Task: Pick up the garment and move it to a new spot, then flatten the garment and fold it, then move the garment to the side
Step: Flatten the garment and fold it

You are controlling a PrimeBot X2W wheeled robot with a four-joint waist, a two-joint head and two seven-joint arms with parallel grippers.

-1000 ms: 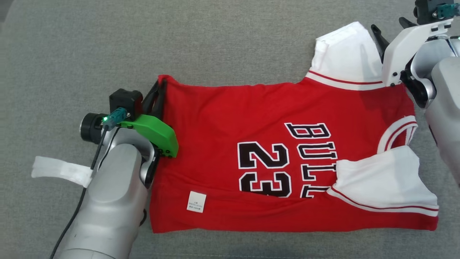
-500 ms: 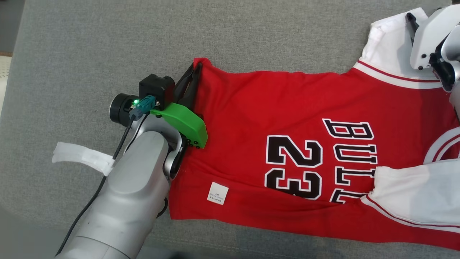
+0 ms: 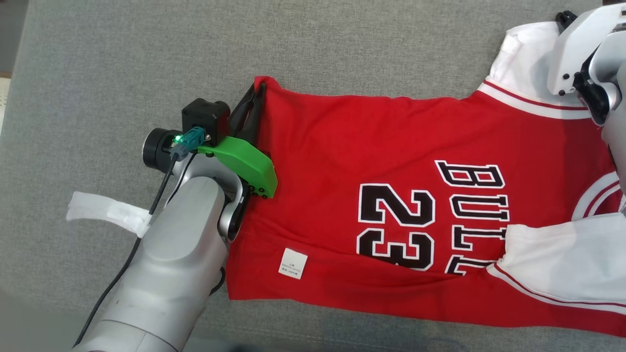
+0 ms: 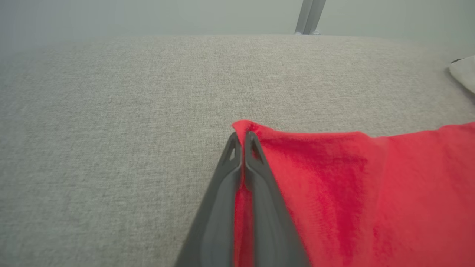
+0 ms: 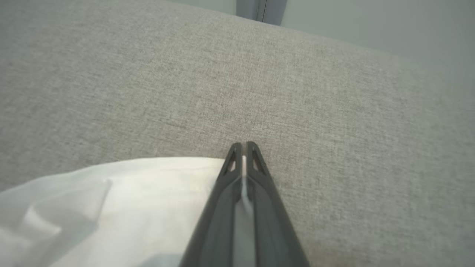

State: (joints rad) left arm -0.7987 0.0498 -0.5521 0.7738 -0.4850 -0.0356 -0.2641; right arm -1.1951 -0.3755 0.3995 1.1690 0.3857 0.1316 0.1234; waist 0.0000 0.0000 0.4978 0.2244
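A red jersey [image 3: 391,161] lies spread flat on a grey woven surface [image 3: 146,58], across the middle and right of the head view. It lies sideways, with the hem at the left and the shoulders at the right. Black letters [image 3: 479,208] edged in white read "BULL", and the rest is hidden under cloth. Beside them is the number 23 [image 3: 396,210].

There are 2 white sleeves with red stripes. The far sleeve [image 3: 525,58] lies at the upper right. The near sleeve [image 3: 562,264] is folded over the chest at the lower right, covering the ends of the letters. A small white label [image 3: 293,264] sits on the red cloth near the hem.

The left gripper [image 4: 241,135] is closed on the far corner of the hem. In the left wrist view, red cloth is pinched between its 2 dark fingers and the corner pokes just past the tips. A green cover [image 3: 244,166] sits on that wrist. A white strip [image 3: 105,212] is wrapped on the cable beside the grey forearm [image 3: 171,274].

The right gripper [image 5: 241,144] is closed on the far sleeve's edge. In the right wrist view, a thin line of white cloth shows between its fingers. The sleeve spreads to the left there, with bare grey surface beyond. In the head view, that arm's white cover [image 3: 570,54] sits over the far sleeve.
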